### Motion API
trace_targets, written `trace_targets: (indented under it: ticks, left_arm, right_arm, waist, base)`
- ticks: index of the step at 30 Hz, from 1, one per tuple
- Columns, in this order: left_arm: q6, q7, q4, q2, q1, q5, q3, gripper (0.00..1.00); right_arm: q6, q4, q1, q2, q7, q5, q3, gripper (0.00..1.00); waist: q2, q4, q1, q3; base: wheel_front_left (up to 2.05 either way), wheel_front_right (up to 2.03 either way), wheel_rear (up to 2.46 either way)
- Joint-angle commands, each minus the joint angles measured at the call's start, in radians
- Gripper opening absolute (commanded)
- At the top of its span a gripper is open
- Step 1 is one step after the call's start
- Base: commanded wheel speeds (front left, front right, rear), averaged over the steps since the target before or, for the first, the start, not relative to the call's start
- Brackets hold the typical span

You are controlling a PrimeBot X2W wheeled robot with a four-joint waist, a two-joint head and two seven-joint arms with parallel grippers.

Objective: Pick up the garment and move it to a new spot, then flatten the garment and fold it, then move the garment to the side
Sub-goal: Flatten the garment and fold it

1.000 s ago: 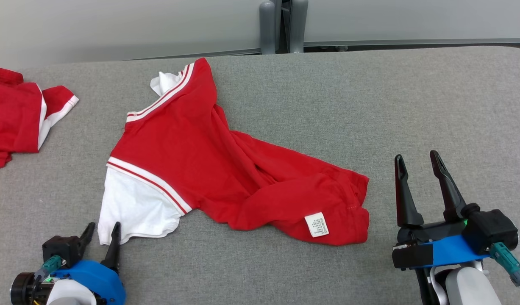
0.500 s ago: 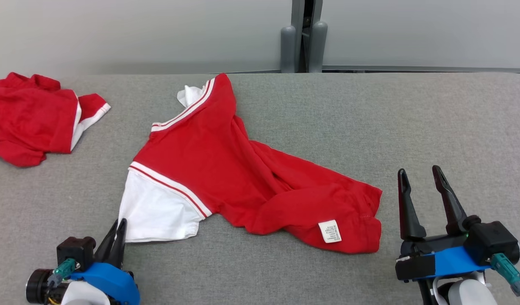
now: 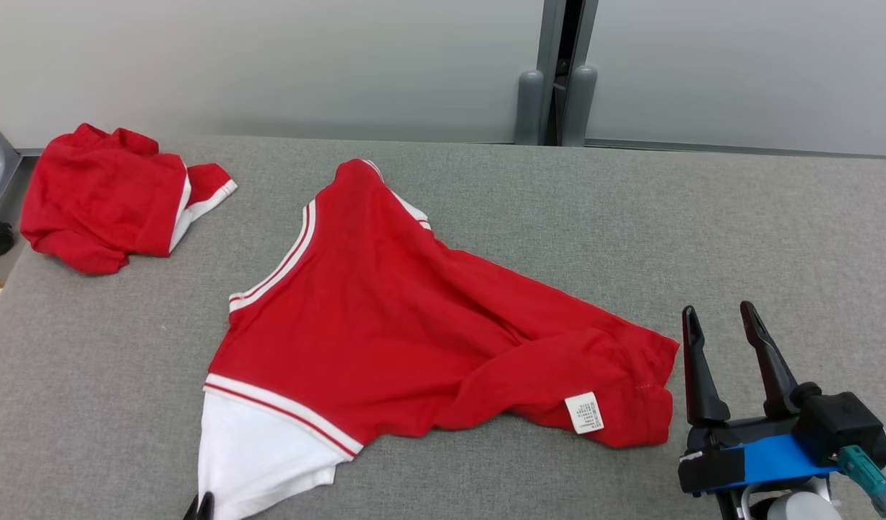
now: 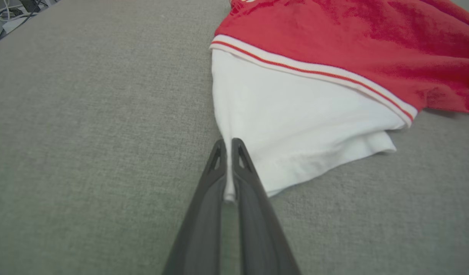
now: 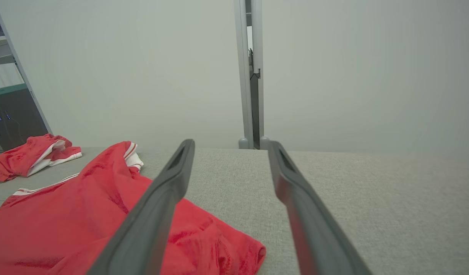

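Red garment [image 3: 414, 318], on grey surface [image 3: 702, 217].
My left gripper [image 4: 228, 144] pinches its white sleeve [image 4: 295, 122]; my right gripper [image 3: 718, 312] stands apart.

A small white label [image 3: 584, 412] sits on the red garment [image 3: 385, 325], lower right of the head view; its fine print is too small to read.

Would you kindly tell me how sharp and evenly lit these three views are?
Head view: soft, even light, sharp throughout, the garment throwing only a thin shadow on the table. Left wrist view: left gripper slightly blurred near the lens. Right wrist view: right gripper looms large, softly blurred.
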Motion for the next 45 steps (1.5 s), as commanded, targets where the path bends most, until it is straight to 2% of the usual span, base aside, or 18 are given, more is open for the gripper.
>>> trace_targets:
  ticks: [1,6,7,8,9,16,24,28,33,45]
  left_arm:
    - [0.004,0.007,-0.011,0.006,0.027,-0.007,0.008,0.0]
    - [0.018,0.023,-0.049,0.001,0.079,-0.013,0.002,0.0]
    - [0.021,0.017,-0.059,0.004,0.079,-0.005,-0.002,0.31]
    - [0.028,0.008,-0.071,0.006,0.073,0.001,-0.003,0.87]
    - [0.034,-0.004,-0.086,0.006,0.063,0.009,-0.002,1.0]
    - [0.047,-0.047,-0.178,-0.001,-0.016,0.071,-0.018,1.0]
    - [0.036,-0.053,-0.295,-0.052,-0.105,0.135,-0.005,1.0]
    - [0.022,-0.053,-0.324,-0.071,-0.129,0.158,0.023,1.0]
    - [0.016,-0.053,-0.348,-0.104,-0.143,0.174,0.106,1.0]
    - [-0.022,-0.053,-0.352,-0.139,-0.14,0.219,0.174,1.0]
  right_arm:
    - [0.0,0.003,0.01,0.001,0.0,0.0,-0.001,1.0]
    - [0.0,0.005,0.014,0.0,0.0,-0.001,-0.003,1.0]
    - [0.0,0.006,0.014,0.0,0.0,-0.002,-0.003,1.0]
    - [0.0,0.008,0.015,0.0,0.0,-0.003,-0.003,1.0]
    - [0.0,0.009,0.014,0.0,0.0,-0.004,-0.002,1.0]
    - [0.0,0.014,0.012,0.0,0.0,-0.006,0.003,1.0]
    - [0.0,0.022,0.014,0.0,0.0,-0.011,-0.009,1.0]
    - [0.0,0.028,0.01,0.0,0.0,-0.013,-0.022,1.0]
    - [0.0,0.037,0.015,0.001,0.0,-0.016,-0.033,1.0]
    - [0.0,0.085,-0.051,0.0,0.0,-0.05,-0.022,1.0]
  waist:
    - [0.0,0.003,0.0,-0.003]
    - [0.0,0.005,0.0,-0.008]
    - [0.0,0.005,0.0,-0.009]
    - [0.0,0.006,0.0,-0.01]
    - [0.0,0.006,0.0,-0.011]
    - [0.0,-0.01,0.0,-0.019]
    - [0.0,-0.062,0.0,-0.02]
    - [0.0,-0.087,0.0,-0.015]
    - [0.0,-0.105,0.0,-0.009]
    - [0.0,-0.089,0.0,0.005]
  base:
    - [0.0,0.0,0.0]
    - [0.0,0.0,0.0]
    - [0.0,0.0,0.0]
    - [0.0,0.0,0.0]
    - [0.0,0.0,0.0]
    - [0.0,0.0,0.0]
    - [0.0,0.0,0.0]
    - [0.0,0.0,0.0]
    - [0.0,0.0,0.0]
    - [0.0,0.0,0.0]
